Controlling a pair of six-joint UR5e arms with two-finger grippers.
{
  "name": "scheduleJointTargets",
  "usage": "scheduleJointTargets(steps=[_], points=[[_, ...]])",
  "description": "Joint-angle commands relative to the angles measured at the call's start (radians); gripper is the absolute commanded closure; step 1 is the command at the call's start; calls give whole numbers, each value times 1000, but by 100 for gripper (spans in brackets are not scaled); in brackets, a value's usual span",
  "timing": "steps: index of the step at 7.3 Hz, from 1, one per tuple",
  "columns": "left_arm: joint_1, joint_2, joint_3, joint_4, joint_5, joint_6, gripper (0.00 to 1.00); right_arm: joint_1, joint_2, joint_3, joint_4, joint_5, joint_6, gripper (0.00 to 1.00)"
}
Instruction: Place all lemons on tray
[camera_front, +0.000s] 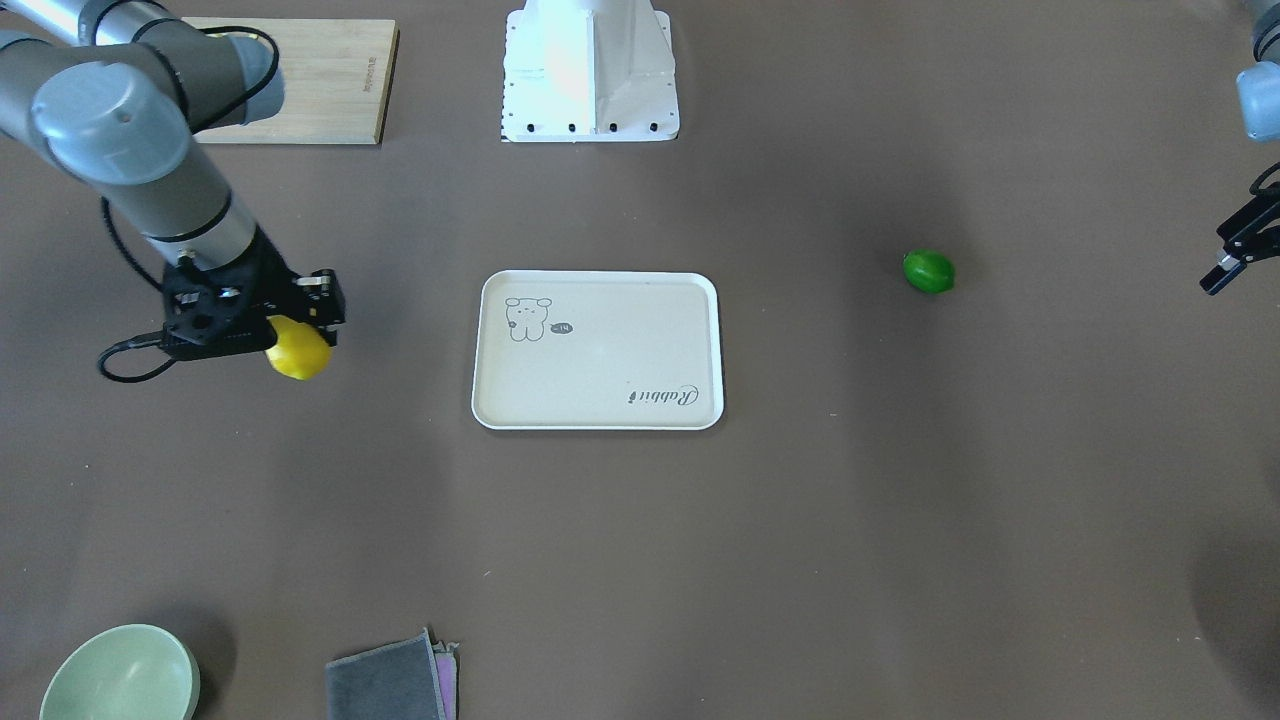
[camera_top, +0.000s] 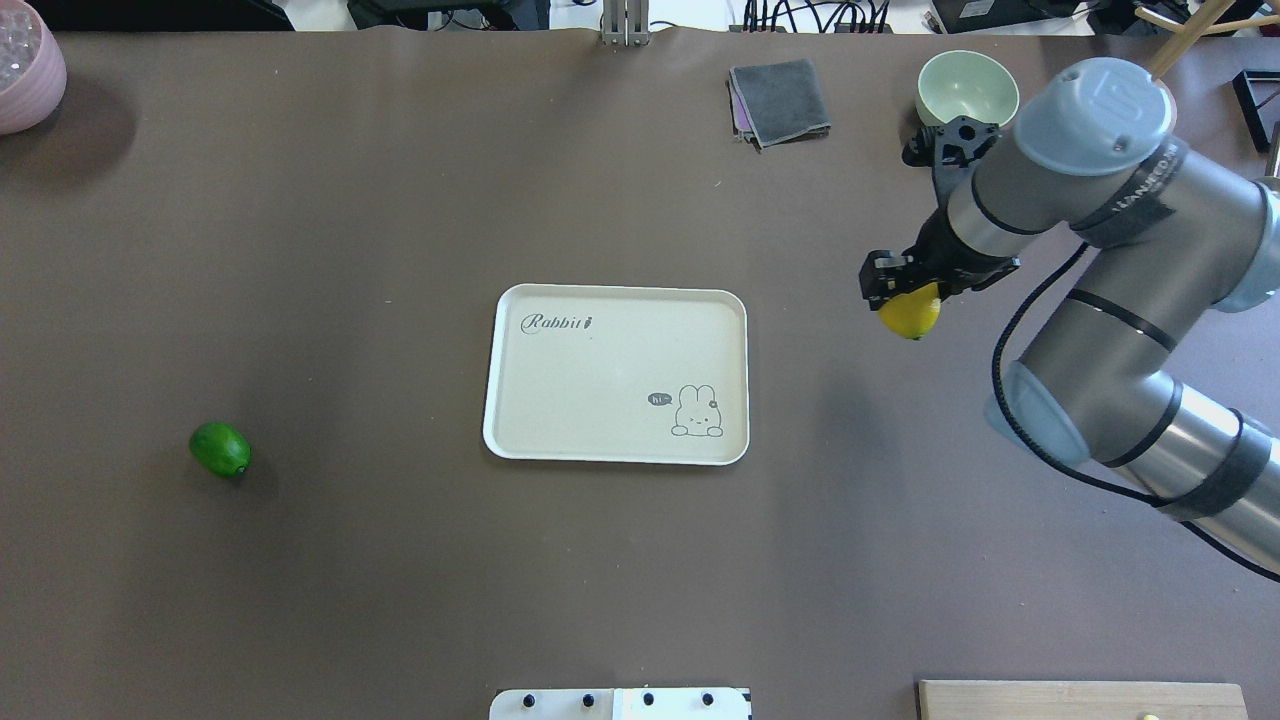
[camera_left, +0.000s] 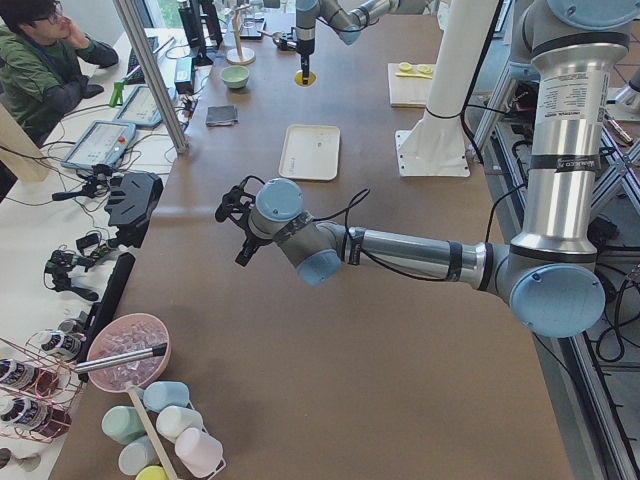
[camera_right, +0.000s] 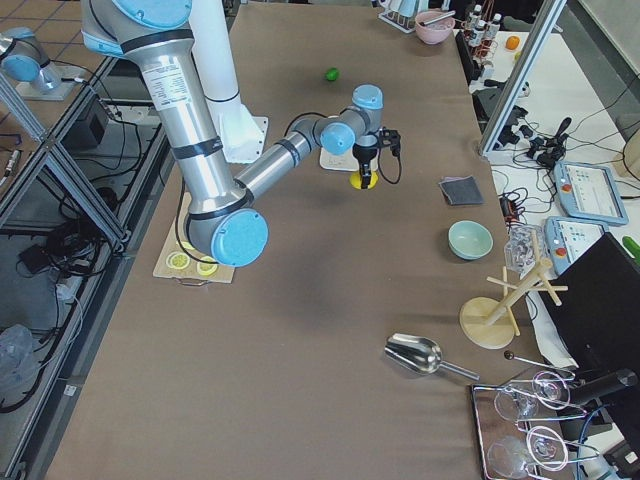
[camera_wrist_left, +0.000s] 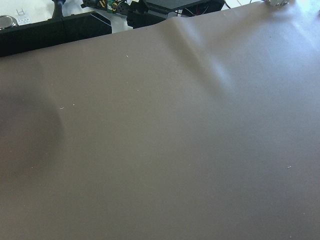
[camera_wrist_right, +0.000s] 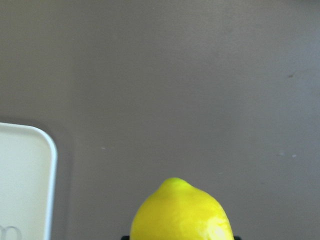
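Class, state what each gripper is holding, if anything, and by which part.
The right gripper holds the yellow lemon by its upper part; the rest hangs below the fingers. The left gripper holds nothing.

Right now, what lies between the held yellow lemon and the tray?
Only bare table between the yellow lemon and the tray, seen in the overhead view.

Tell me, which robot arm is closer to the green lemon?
Left. The left gripper hangs beside the green lemon, apart from it. The right gripper, shut on the yellow lemon, is beyond the tray.
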Motion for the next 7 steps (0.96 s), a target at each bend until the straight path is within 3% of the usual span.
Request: scheduleJointTargets(steps=[1,3,5,7], points=[[0,-1,1,0,0,0,1,-181,183,-56,-19,-161,351,100],[0,-1,1,-2,-2,0,1,-246,277,-180,-11,-217,406,100],[0,2,1,-2,-3,0,1,-248,271,-217,22,-249,377,87],[0,13,0,-15,-2,0,1,-257,263,-263,47,-251,330,83]])
